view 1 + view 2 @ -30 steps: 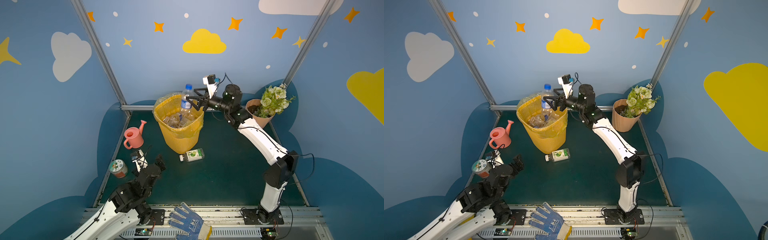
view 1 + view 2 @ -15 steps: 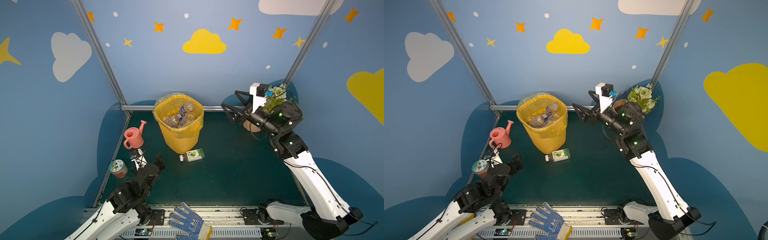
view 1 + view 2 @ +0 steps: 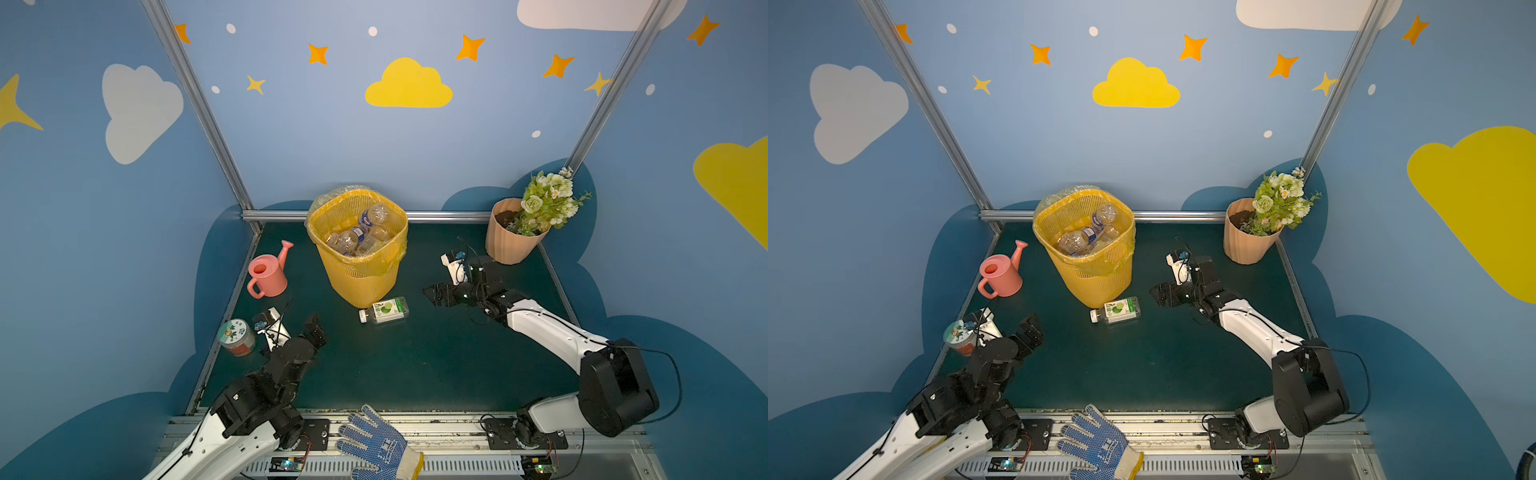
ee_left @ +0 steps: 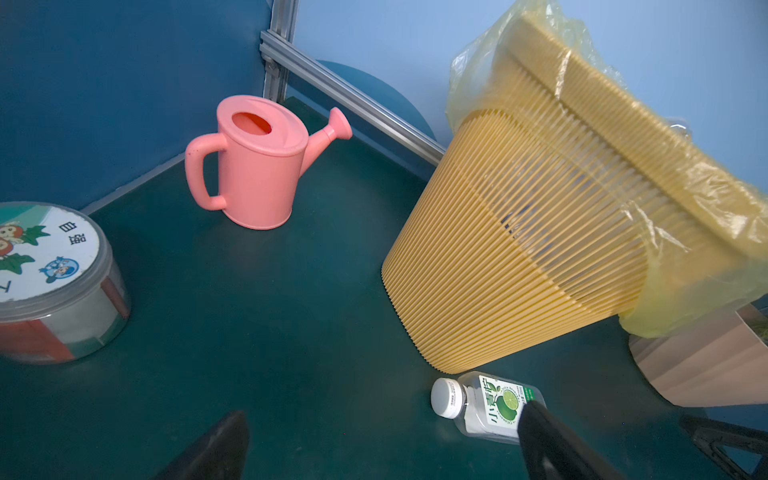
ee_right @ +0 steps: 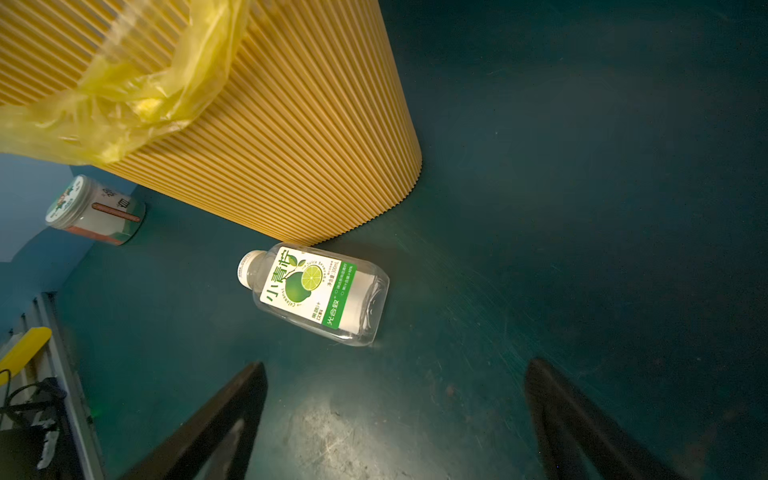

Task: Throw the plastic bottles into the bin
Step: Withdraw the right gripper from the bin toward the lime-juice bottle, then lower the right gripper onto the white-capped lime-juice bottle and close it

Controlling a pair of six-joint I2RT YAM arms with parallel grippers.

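The yellow ribbed bin (image 3: 361, 282) (image 3: 1096, 282) stands at the back middle, and several clear plastic bottles (image 3: 361, 235) lie inside its liner. One more bottle (image 3: 384, 309) (image 3: 1116, 311), with a white cap and a green lime label, lies on its side on the floor against the bin's foot. My right gripper (image 3: 434, 293) (image 3: 1160, 293) hovers low just right of that bottle, open and empty; in the right wrist view the bottle (image 5: 320, 291) lies ahead of the gripper (image 5: 397, 365). My left gripper (image 3: 316, 328) (image 4: 382, 411) is open and empty at the front left, well short of the bottle (image 4: 486, 405).
A pink watering can (image 3: 268, 274) stands left of the bin. A squat jar (image 3: 235, 336) with a green-and-white lid sits by the left wall beside my left arm. A peach flower pot (image 3: 509, 241) fills the back right corner. A blue glove (image 3: 374, 444) lies on the front rail.
My right arm swung from over the bin's rim to the right, then down to the floor beside the lying bottle. The blue-capped bottle it held now lies in the bin. The left arm shifted slightly toward the front left.
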